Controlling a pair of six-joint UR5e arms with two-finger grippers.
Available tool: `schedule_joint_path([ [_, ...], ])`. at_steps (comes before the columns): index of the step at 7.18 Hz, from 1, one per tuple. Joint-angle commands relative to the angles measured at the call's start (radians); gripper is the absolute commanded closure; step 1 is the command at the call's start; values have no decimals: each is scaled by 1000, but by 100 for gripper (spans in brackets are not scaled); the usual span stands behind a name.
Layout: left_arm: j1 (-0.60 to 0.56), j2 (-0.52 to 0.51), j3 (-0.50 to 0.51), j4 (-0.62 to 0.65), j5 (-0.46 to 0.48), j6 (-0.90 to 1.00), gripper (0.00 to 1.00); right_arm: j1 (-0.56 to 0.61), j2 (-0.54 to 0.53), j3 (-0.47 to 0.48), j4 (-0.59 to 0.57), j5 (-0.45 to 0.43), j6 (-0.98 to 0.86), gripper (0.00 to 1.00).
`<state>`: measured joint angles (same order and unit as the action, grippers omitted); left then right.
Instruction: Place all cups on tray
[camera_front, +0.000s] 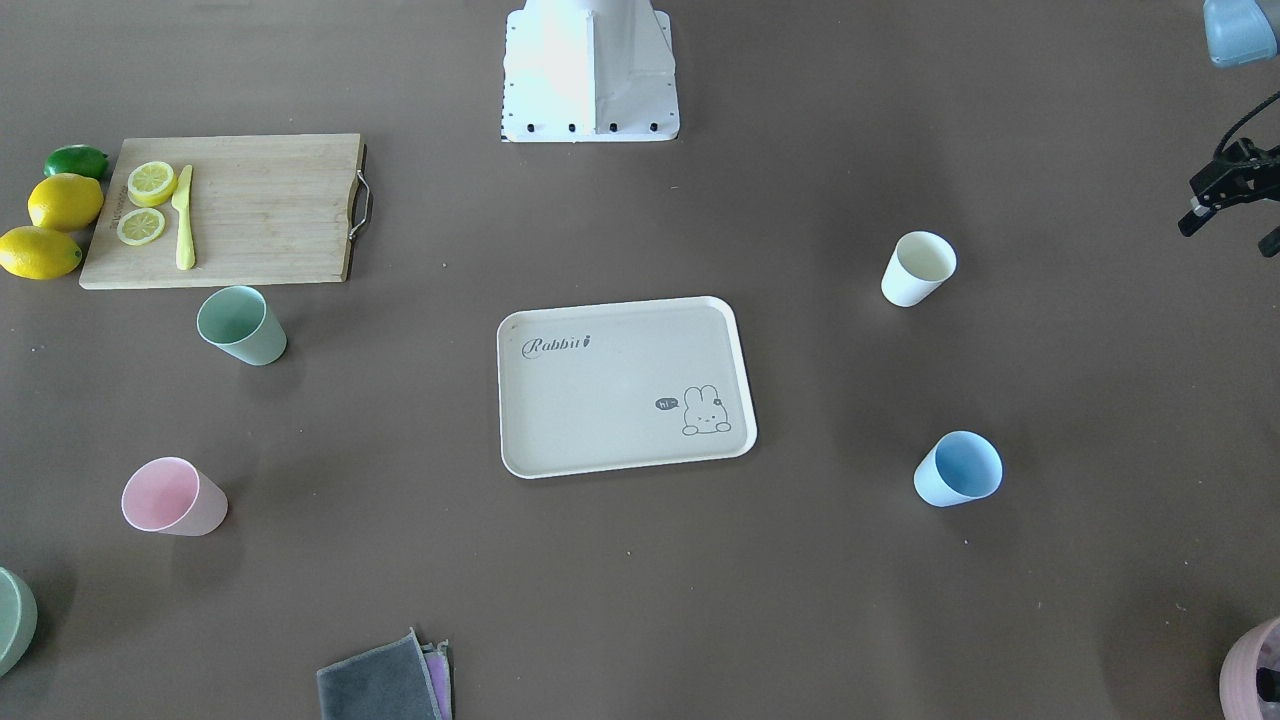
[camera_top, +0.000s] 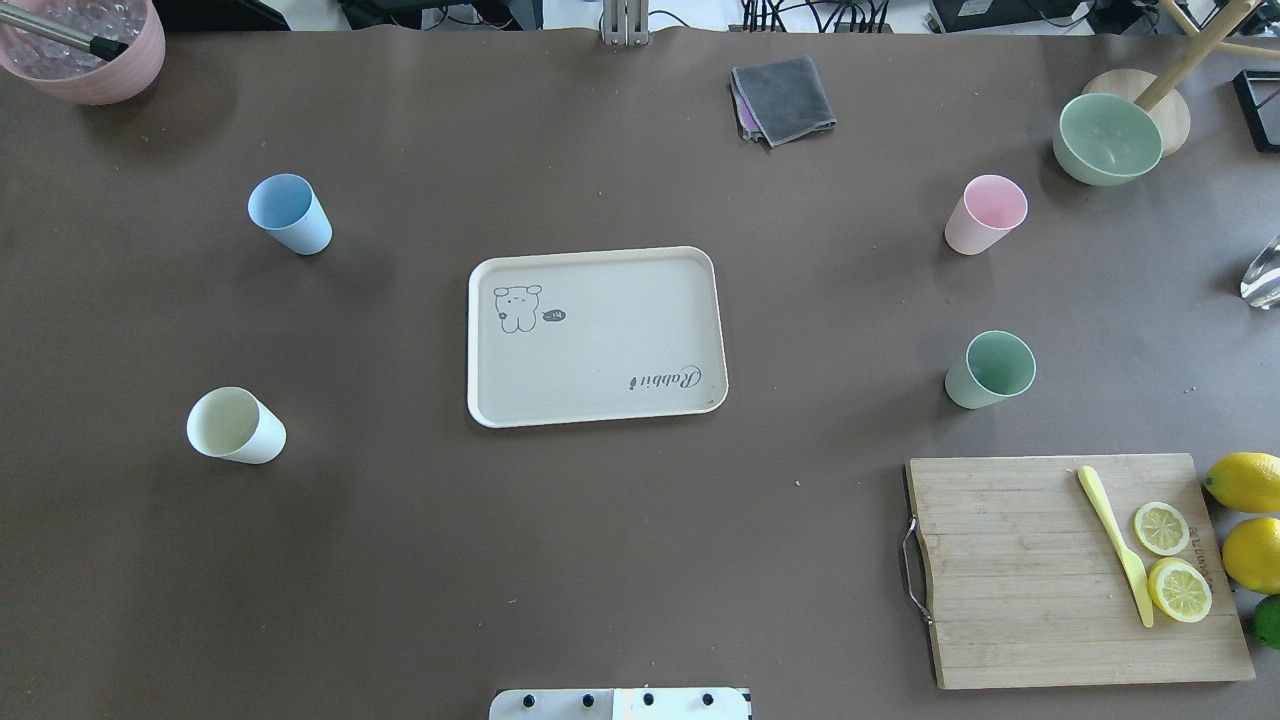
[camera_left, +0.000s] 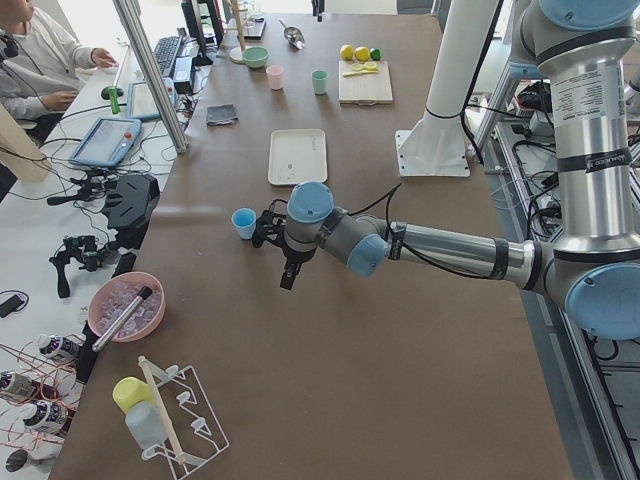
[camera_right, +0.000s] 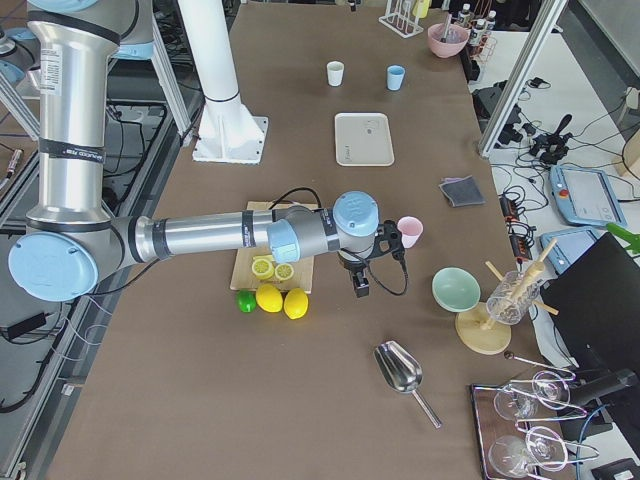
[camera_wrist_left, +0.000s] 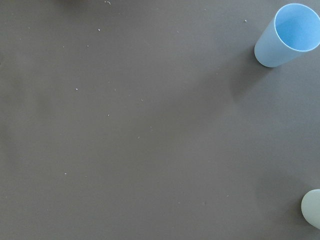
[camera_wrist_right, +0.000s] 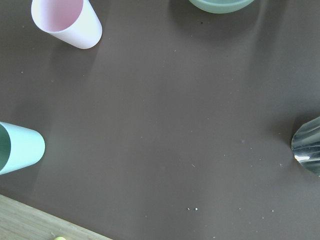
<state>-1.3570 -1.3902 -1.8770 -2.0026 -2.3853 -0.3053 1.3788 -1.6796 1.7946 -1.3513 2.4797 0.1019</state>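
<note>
The cream rabbit tray (camera_front: 610, 400) lies empty at the table's middle. Four cups stand upright on the table around it. The cream white cup (camera_front: 918, 268) and the light blue cup (camera_front: 958, 469) are on my left side. The mint green cup (camera_front: 240, 325) and the pale pink cup (camera_front: 172, 496) are on my right side. My left gripper (camera_front: 1232, 225) hovers beyond the white cup at the view's edge, its fingers apart and empty. My right gripper (camera_right: 372, 262) hangs above the table near the pink cup (camera_right: 410, 231); it is open.
A wooden cutting board (camera_top: 1010, 590) with lemon slices and a yellow knife lies near right, with lemons (camera_top: 1245, 482) beside it. A green bowl (camera_top: 1107, 137), a grey cloth (camera_top: 783, 97), a pink bowl (camera_top: 85, 45) and a metal scoop (camera_wrist_right: 307, 145) sit at the edges.
</note>
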Motion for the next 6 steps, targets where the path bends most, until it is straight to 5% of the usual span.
schedule_joint_path([
  [1,-2,5,-8,-1,-2,0,2,-156,6,-1,184,-11,350,6],
  [4,1,3,2,1,1,-1,2,-372,82,-7,340,-102,725,22],
  [5,2,-1,7,1,1,-1,2,-403,110,-8,342,-117,796,44],
  [6,2,-3,10,1,1,-1,2,-414,112,-21,346,-117,786,55],
])
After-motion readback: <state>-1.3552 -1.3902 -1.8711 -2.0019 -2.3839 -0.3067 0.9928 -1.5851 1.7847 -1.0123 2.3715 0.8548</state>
